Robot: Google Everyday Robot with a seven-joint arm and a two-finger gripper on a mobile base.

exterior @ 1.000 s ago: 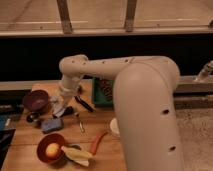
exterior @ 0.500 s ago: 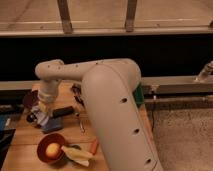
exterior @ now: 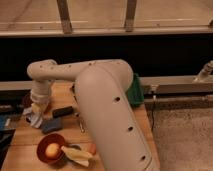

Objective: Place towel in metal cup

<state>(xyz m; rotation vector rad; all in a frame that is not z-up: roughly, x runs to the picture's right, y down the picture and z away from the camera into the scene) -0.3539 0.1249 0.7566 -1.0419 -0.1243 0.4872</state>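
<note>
My gripper (exterior: 38, 106) is low over the left end of the wooden table (exterior: 115, 112), at the end of the white arm (exterior: 95, 95) that fills the middle of the view. A white and blue crumpled towel (exterior: 34, 119) lies or hangs right under the gripper, touching it. I cannot pick out a metal cup; the gripper and arm hide the spot behind them. A dark round bowl (exterior: 26, 99) shows partly behind the gripper.
A blue sponge-like block (exterior: 51, 125) and a black bar (exterior: 62, 111) lie just right of the towel. A red bowl (exterior: 44, 142) with an orange fruit (exterior: 52, 149) and a banana (exterior: 76, 154) sits at the front. A green container (exterior: 135, 90) stands at the table's right edge.
The arm has swung left and toward the front, and the gripper has moved, mostly level, from beside the dark bowl to over the table's left end.
</note>
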